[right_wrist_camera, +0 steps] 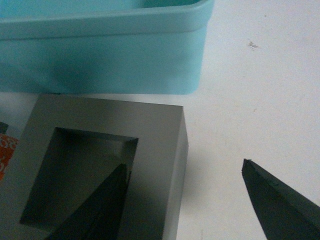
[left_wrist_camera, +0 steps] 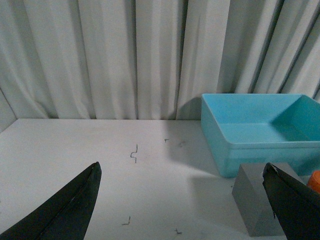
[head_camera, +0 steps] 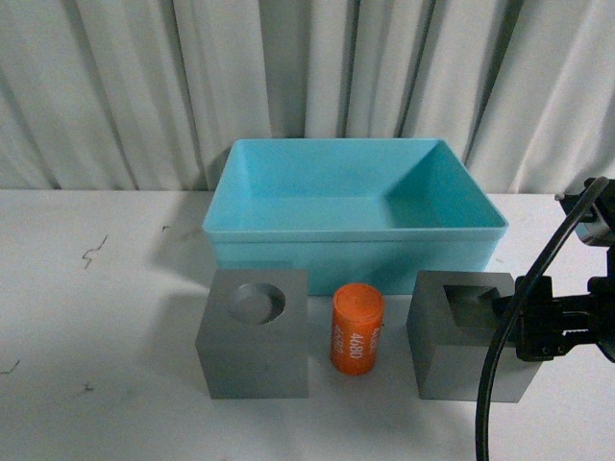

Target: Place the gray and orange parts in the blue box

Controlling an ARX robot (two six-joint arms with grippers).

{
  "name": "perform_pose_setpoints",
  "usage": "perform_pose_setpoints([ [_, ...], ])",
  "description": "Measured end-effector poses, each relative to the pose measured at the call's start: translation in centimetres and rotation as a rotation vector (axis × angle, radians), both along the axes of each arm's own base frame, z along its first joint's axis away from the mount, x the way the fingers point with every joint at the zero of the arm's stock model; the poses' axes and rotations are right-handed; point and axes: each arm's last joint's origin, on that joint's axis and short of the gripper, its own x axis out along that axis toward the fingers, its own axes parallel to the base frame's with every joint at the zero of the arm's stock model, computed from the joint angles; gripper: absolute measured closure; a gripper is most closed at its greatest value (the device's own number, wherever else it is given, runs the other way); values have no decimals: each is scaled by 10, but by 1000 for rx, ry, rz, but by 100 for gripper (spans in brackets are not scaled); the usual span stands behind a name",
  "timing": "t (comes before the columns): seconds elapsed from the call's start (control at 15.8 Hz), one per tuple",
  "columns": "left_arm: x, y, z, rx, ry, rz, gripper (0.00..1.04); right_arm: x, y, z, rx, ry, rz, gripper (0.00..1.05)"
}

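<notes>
Turquoise plastic, the blue box (head_camera: 356, 252) stands at centre frame in the front view and holds nothing (none of three parts placed). Below it, in a row on the table (head_camera: 96, 288), are the gray cube with round recess (head_camera: 255, 355) at left, the orange cylinder (head_camera: 356, 331) in the middle and the gray cube with square recess (head_camera: 452, 360) at right. The right gripper (right_wrist_camera: 184, 165) is spread, one finger inside the square recess, the other outside that wall. The left gripper (left_wrist_camera: 180, 167) is spread and empty. Judgement: first pick barely begun, all placements outstanding.
</notes>
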Motion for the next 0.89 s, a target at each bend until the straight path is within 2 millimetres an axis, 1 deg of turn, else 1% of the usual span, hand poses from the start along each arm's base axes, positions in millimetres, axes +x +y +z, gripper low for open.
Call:
perform_pose_setpoints([
  [0.19, 0, 0, 0, 0, 0, 0, 7, -3, -1, -1, 1, -2, -1, 57],
  [0.25, 0, 0, 0, 0, 0, 0, 7, -5, -2, 0, 0, -2, -5, 63],
  [0.32, 0, 0, 0, 0, 0, 0, 7, -11, -6, 2, -1, -1, -17, 73],
  [0.38, 0, 0, 0, 0, 0, 0, 7, -16, -10, 4, -6, 0, -32, 80],
  [0.44, 0, 0, 0, 0, 0, 0, 7, -24, -15, 7, -9, 11, -49, 84],
  [0.51, 0, 0, 0, 0, 0, 0, 7, -30, -19, 10, -10, 17, -60, 85],
  [0.57, 0, 0, 0, 0, 0, 0, 7, -49, -34, 73, 37, -137, -57, 86],
  [0.63, 0, 0, 0, 0, 0, 0, 7, -38, -34, 143, 51, -410, -32, 86],
  [0.7, 0, 0, 0, 0, 0, 0, 7, -26, -31, 171, 54, -521, -19, 86],
  [0.76, 0, 0, 0, 0, 0, 0, 7, -12, -25, 181, 56, -563, -8, 86],
  [0.82, 0, 0, 0, 0, 0, 0, 7, 7, -14, 174, 67, -540, 10, 86],
  [0.89, 0, 0, 0, 0, 0, 0, 7, 25, -4, 160, 72, -493, 19, 86],
])
